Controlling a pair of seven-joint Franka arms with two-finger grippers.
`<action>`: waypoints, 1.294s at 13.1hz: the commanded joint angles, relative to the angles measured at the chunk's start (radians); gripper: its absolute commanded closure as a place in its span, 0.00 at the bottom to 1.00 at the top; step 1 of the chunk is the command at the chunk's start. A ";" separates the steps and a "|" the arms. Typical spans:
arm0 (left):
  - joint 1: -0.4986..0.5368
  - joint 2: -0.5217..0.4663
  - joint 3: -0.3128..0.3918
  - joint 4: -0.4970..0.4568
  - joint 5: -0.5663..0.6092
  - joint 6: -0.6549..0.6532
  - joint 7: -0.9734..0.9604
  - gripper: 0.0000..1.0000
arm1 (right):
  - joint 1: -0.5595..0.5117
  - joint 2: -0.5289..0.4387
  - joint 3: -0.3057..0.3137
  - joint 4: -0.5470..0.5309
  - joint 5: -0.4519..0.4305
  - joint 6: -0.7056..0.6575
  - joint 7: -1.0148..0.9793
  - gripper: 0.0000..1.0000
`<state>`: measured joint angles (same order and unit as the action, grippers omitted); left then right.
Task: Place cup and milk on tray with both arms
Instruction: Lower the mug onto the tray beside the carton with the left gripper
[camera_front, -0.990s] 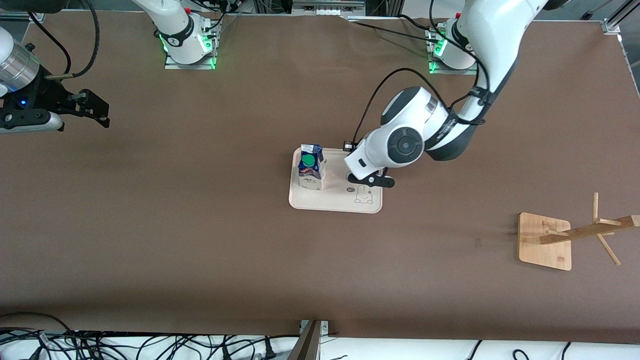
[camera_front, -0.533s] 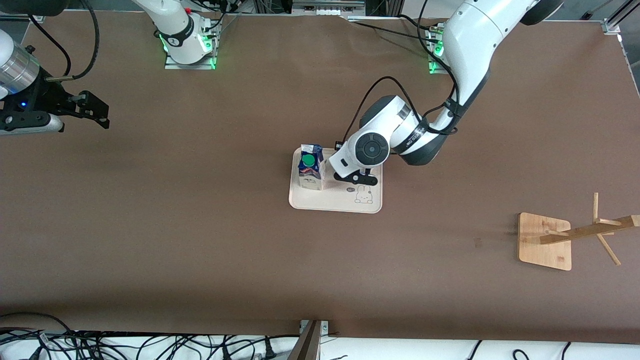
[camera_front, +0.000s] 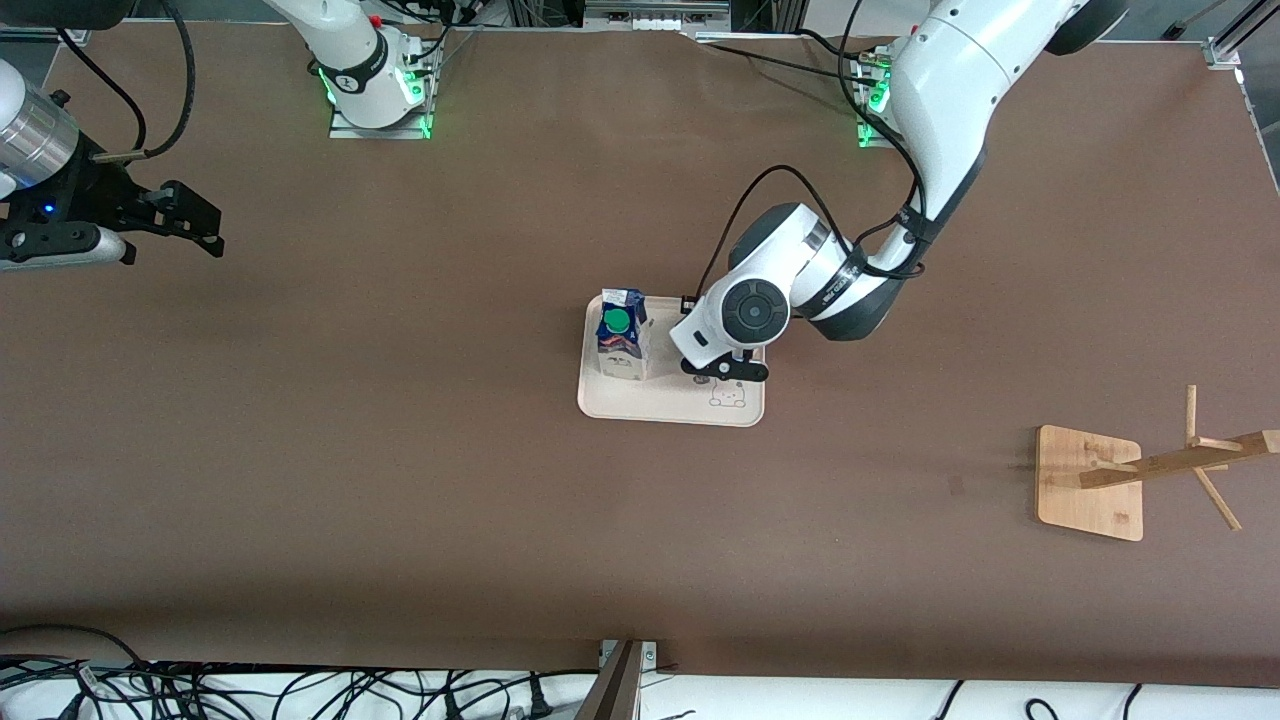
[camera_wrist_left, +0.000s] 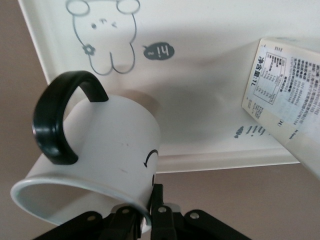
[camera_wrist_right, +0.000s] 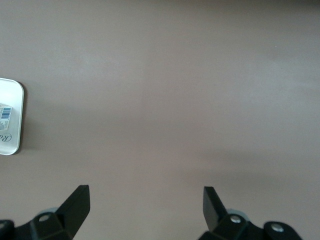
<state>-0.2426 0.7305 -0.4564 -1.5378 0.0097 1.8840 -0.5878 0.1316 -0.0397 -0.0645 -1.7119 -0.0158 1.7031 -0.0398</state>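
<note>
The cream-white tray (camera_front: 660, 405) lies mid-table. The milk (camera_front: 622, 335) stands upright on it, at the end toward the right arm. My left gripper (camera_front: 722, 370) is over the tray's other end, by the rabbit drawing, and its wrist hides the cup in the front view. In the left wrist view the left gripper (camera_wrist_left: 147, 210) is shut on the rim of the white cup (camera_wrist_left: 110, 150), whose base is close to the tray (camera_wrist_left: 210, 75); I cannot tell if it touches. The milk (camera_wrist_left: 290, 105) is beside it. My right gripper (camera_front: 190, 220) is open and empty.
A wooden rack with a square base (camera_front: 1088, 482) stands toward the left arm's end, nearer the front camera. The right gripper (camera_wrist_right: 145, 200) waits over bare brown table at the right arm's end; a corner of the tray (camera_wrist_right: 12, 130) shows in its view.
The left gripper with the cup moved over the tray toward the milk, then a little back toward the rabbit drawing. The right arm has barely moved.
</note>
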 joint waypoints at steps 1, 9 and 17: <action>-0.009 0.026 0.001 0.034 -0.028 -0.008 -0.043 1.00 | -0.006 0.004 0.000 0.020 0.019 -0.007 -0.003 0.00; 0.000 0.041 0.005 0.034 -0.007 -0.008 -0.014 0.85 | -0.007 0.006 -0.001 0.020 0.020 0.019 -0.006 0.00; 0.002 0.044 0.005 0.051 -0.011 -0.008 -0.014 0.00 | -0.007 0.006 -0.004 0.020 0.022 0.015 -0.003 0.00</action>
<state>-0.2396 0.7580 -0.4497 -1.5166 -0.0029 1.8864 -0.6116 0.1314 -0.0397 -0.0694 -1.7112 -0.0143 1.7244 -0.0398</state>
